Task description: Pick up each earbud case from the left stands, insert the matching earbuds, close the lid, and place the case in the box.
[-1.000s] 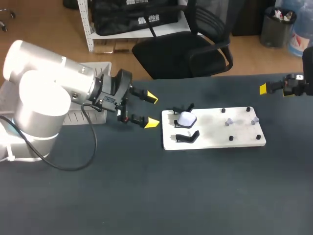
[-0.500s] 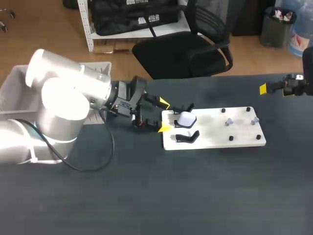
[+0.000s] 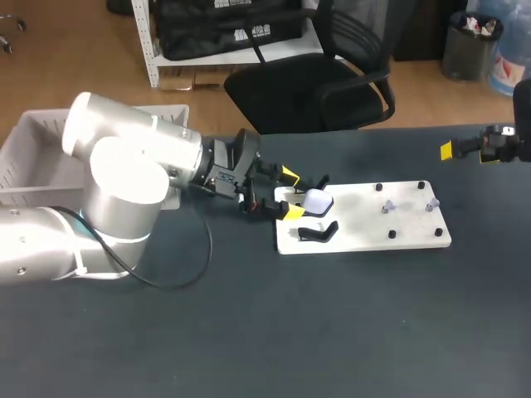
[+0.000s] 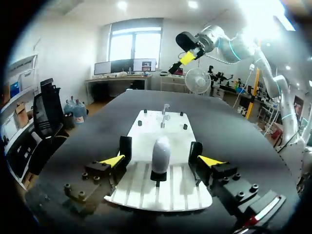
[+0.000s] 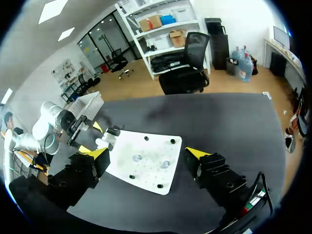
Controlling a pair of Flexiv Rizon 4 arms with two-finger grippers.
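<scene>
Dark grey counter (image 3: 332, 332) carries a flat white board (image 3: 365, 222) with two black stands at its left end and small pegs at its right end. On the farther stand sits the rounded white earbud case (image 3: 316, 201), upright with its lid closed. The nearer black stand (image 3: 318, 233) holds nothing. Two small pale earbuds (image 3: 387, 207) rest on the pegs, well apart from the case.

The step in hand, as I judge it, is the first pick-up of this case. The left gripper (image 3: 290, 194) is at the left edge of the board with its fingers wide open and nothing held. In the left wrist view the case stands in line with the gap between the fingers, just ahead of the tips, and neither finger touches it. The next move calls for a short advance so that the fingers come to both sides of the case, then a closing and a lift off the stand.

The right gripper (image 5: 148, 152) hangs far over the right side of the counter, also wide open and holding nothing.

The white plastic box (image 3: 37, 133) stands at the left, behind the left arm. No case shows in the part of it that can be seen.
</scene>
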